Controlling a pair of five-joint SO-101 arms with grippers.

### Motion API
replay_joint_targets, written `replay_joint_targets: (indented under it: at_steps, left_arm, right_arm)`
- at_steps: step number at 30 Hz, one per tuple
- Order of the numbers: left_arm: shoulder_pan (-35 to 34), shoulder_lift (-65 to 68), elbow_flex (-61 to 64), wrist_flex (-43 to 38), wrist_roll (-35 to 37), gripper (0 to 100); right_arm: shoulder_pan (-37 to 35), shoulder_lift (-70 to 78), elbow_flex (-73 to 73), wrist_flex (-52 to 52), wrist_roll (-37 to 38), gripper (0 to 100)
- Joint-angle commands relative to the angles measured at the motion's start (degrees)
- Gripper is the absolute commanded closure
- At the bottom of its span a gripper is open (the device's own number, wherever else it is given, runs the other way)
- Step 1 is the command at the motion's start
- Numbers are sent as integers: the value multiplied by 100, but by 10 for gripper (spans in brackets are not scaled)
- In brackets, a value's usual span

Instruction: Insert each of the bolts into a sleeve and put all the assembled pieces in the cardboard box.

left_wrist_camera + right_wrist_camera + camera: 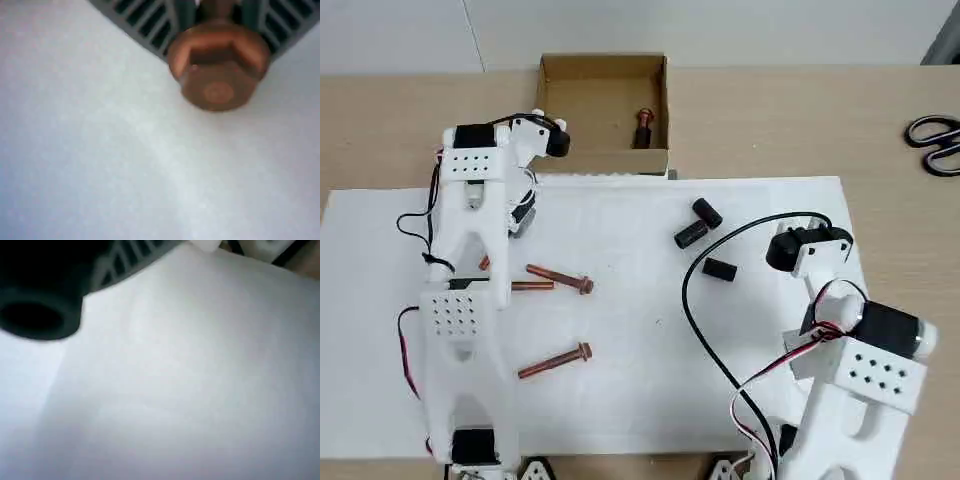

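Note:
My left gripper (217, 20) is shut on a copper bolt (217, 70), whose hexagonal head faces the left wrist camera just above the white sheet. In the high view this bolt (483, 262) is hidden by the left arm. My right gripper (70, 287) is shut on a black sleeve (40, 315) with its open end showing. Two loose bolts (560, 278) (555, 360) lie on the sheet, and a third (532, 286) sticks out from under the left arm. Three black sleeves (707, 212) (690, 234) (720, 268) lie mid-right. The cardboard box (603, 62) holds one assembled piece (644, 128).
A white sheet (640, 400) covers the wooden table under both arms. Scissors (935, 140) lie at the far right edge. A black cable (695, 310) loops from the right arm across the sheet, close to the sleeves.

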Motion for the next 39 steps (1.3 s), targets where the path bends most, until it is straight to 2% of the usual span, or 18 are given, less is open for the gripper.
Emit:
replay_joint_targets:
  at_steps: [1,5,9,12,15,20,26,34,39]
  left_arm:
    - [70,-281,-101,79,149,994]
    - [123,-1371,-13,79,413,994]
    - [484,-2549,523,79,527,994]
    - [791,-3393,1042,79,598,994]
    - [985,-4079,1525,79,1099,994]
    - [1055,-5073,2167,79,1855,994]
    - [1046,-6048,2369,70,1960,994]
    - [1081,-6875,2378,70,3851,994]
    - [1073,-6910,2862,70,4686,994]
  right_arm:
    - [40,-101,-264,92,26,995]
    - [-84,-101,-879,382,26,995]
    - [-479,-101,-1292,549,18,995]
    - [-796,-101,-1538,549,-457,993]
    - [-1226,-101,-1811,523,-1081,993]
    - [-1938,-101,-2154,497,-1310,995]
    - [-2484,-110,-2163,84,-1327,995]
    - [-3495,-1086,-1433,-1376,-2954,995]
    - [-4013,-1965,-343,-2237,-3086,995]
